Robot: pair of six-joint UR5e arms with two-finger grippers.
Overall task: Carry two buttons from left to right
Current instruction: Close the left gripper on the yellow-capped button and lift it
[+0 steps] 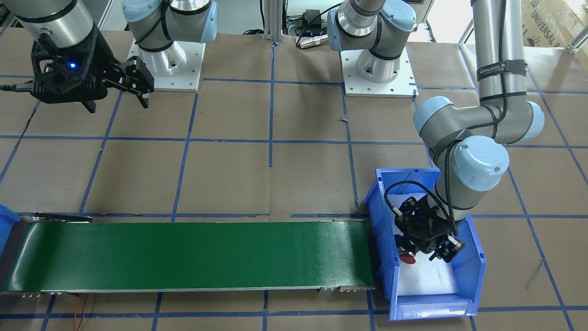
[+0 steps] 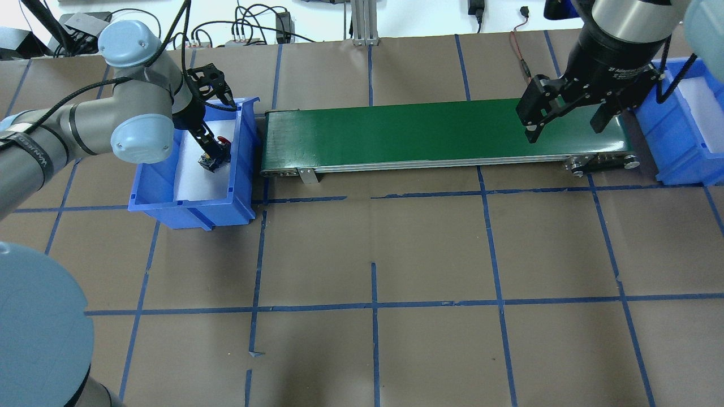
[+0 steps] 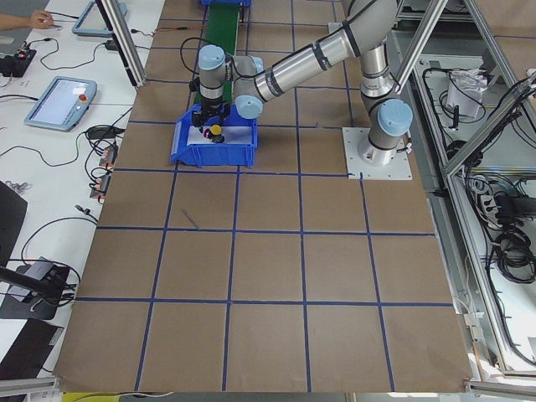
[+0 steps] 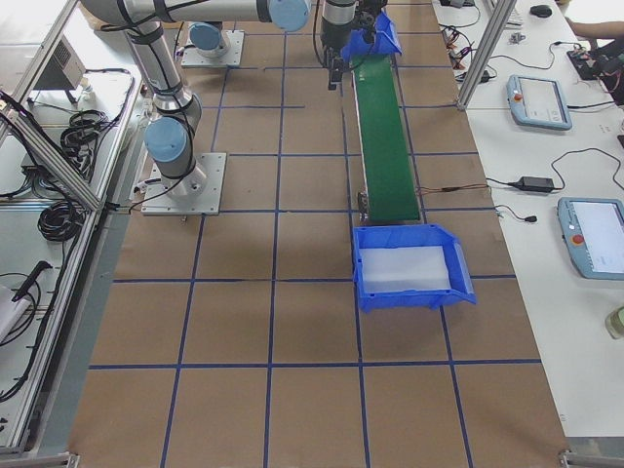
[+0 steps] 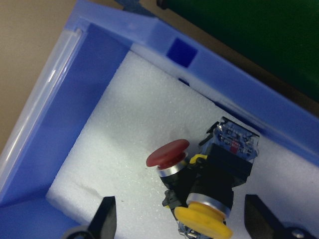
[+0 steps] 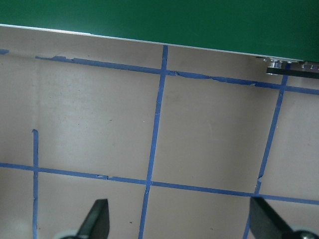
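Spread wide, the left gripper [image 5: 182, 221] is hanging inside the blue plastic bin [image 5: 55, 99] at the left end of the belt. Its two black fingers [image 5: 104, 219] are standing apart on either side of the buttons and gripping nothing. Both buttons are lying on their sides on the white foam liner [image 5: 124, 124], pressed against each other close to the bin wall that faces the belt. The red mushroom-capped push-button [image 5: 168, 153] is lying nearer the bin's middle. The yellow mushroom-capped push-button [image 5: 204, 221] is sitting right between the fingers, and a grey terminal block [image 5: 238, 142] is showing behind their black bodies.

Only the left wrist view is showing both caps at once. The front-facing view is catching just the red one beside the gripper, and the left side view is picking out the yellow one.

The right gripper [image 2: 565, 127], its jaws likewise parted and holding nothing, is hovering over the table beside the long green conveyor belt [image 2: 424, 133], next to a second blue bin [image 2: 690, 130].

Brown paper marked with a blue tape grid [image 2: 373, 254] is covering the table. Beyond it, a white bench is carrying a grey teach pendant [image 3: 54, 90] and cables, and a person's hand [image 3: 38, 18] is resting at its far end.
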